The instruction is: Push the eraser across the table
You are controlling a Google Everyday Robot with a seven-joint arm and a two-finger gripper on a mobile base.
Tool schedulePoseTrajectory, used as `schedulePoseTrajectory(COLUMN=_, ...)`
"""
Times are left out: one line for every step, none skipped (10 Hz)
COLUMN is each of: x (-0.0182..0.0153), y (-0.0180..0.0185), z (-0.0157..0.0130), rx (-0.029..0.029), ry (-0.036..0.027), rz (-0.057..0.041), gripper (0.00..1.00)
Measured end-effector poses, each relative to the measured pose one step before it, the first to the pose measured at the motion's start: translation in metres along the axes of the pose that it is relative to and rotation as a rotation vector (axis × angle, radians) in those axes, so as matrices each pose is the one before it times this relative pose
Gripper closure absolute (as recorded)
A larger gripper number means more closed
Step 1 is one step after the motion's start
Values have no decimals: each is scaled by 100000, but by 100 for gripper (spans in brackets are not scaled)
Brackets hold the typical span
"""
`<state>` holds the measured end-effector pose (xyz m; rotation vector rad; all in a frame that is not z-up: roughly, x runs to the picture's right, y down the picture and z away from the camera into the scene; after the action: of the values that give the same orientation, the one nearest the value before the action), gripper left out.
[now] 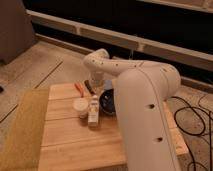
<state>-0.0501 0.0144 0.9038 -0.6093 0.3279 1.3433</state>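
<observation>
The light wooden table [75,142] fills the lower middle of the camera view. My white arm reaches from the lower right over its far side. My gripper [96,86] points down at the far edge of the table. A small dark block [88,86], which may be the eraser, lies right beside the gripper on its left. I cannot tell whether they touch.
An orange pen-like thing [79,89] lies left of the dark block. A white round cup [80,106], a small pale bottle [93,112] and a dark bowl [108,100] stand mid-table. An olive-yellow mat [22,127] covers the left side. Cables [192,117] lie on the floor at right.
</observation>
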Motion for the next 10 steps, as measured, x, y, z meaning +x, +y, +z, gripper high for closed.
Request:
schedulePoseTrajectory(x=-415, y=131, z=301, rx=-3922, ry=-605, rz=1537, gripper=100)
schedulePoseTrajectory(x=-713, y=-88, z=417, rx=-4355, ry=-289, rz=1579, gripper=100)
schedulePoseTrajectory(x=-730, y=173, z=410, rx=-2099, ry=499, rz=-676, gripper=100)
schedulePoseTrajectory(x=-1068, y=179, z=70, rx=55, ry=383, rz=-2386, gripper=100)
schedulePoseTrajectory(x=-696, y=142, z=-46, rx=1080, ry=707, rz=-2239, gripper=100)
schedulePoseTrajectory(x=-843, y=309, z=93, rx=4403, ry=2621, rz=-5040, gripper=100)
schedulePoseTrajectory(x=-223, y=214, z=240, rx=3205, ry=2088, rz=-2880, gripper=100)
schedulePoseTrajectory(x=-114, y=10, z=581, rx=3651, ry=2941, rz=-2345, gripper=100)
schedulePoseTrajectory(x=107, y=9, z=690, rx=1813, ry=2855, rz=-531, gripper=100)
schedulePoseTrajectory(x=327, y=26, z=969, rx=604, ry=3114, rz=448, gripper=100)
